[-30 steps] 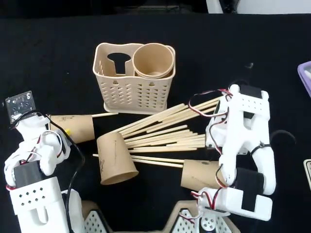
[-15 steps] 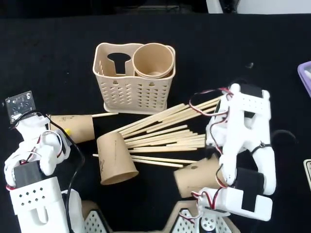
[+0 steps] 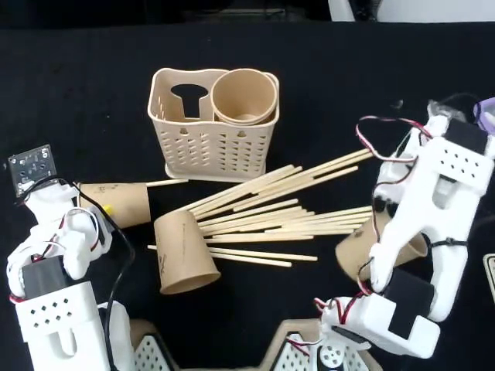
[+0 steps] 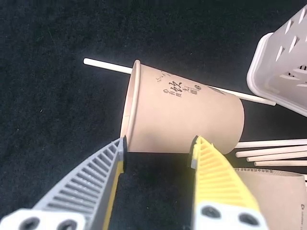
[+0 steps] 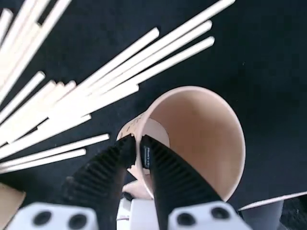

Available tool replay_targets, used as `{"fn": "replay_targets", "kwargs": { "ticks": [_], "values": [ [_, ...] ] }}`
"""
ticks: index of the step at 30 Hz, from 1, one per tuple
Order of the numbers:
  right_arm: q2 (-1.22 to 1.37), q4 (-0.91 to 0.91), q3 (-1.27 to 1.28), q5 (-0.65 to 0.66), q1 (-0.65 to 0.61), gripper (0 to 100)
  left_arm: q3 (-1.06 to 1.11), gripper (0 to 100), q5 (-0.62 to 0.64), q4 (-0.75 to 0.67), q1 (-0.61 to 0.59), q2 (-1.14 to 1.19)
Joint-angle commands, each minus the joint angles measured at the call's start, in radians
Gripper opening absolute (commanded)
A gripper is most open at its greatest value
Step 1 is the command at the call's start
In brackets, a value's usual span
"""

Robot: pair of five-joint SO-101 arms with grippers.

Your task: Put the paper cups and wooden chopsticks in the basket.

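The beige basket (image 3: 207,147) stands at the table's back middle with paper cups (image 3: 244,96) nested in its right compartment. Several wooden chopsticks (image 3: 263,209) fan out in front of it. My right gripper (image 5: 135,149) is shut on the rim of a paper cup (image 3: 357,249), lifted at the right of the pile; its open mouth (image 5: 201,134) faces the wrist camera. My left gripper (image 4: 158,152) is open, its fingers straddling a cup (image 4: 184,115) lying on its side over one chopstick (image 4: 108,65). Another cup (image 3: 182,253) lies on its side in the front middle.
A purple object (image 3: 485,117) sits at the right edge. A small circuit board (image 3: 31,167) is at the far left. The basket's left compartment (image 3: 183,99) holds nothing.
The right arm has swung rightward and raised its cup off the table, from beside the chopstick pile to the right side. The left arm has not moved.
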Motion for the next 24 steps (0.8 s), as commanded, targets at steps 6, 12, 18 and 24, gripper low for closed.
{"fn": "replay_targets", "kwargs": {
  "ticks": [6,12,18,24],
  "values": [
    [-0.189,0.014,-0.185,0.034,-0.078,1.0,-0.005,23,0.009,-0.018,-0.004,-0.009],
    [-0.348,-0.037,-0.295,0.137,-0.109,1.0,0.001,23,0.006,-0.018,-0.005,-0.009],
    [-0.441,-0.143,-0.387,0.212,-0.196,1.0,0.004,23,0.005,-0.020,-0.002,-0.009],
    [-0.443,-0.281,-0.400,0.210,-0.470,1.0,0.005,23,0.003,-0.020,-0.005,-0.009]
  ]
}}
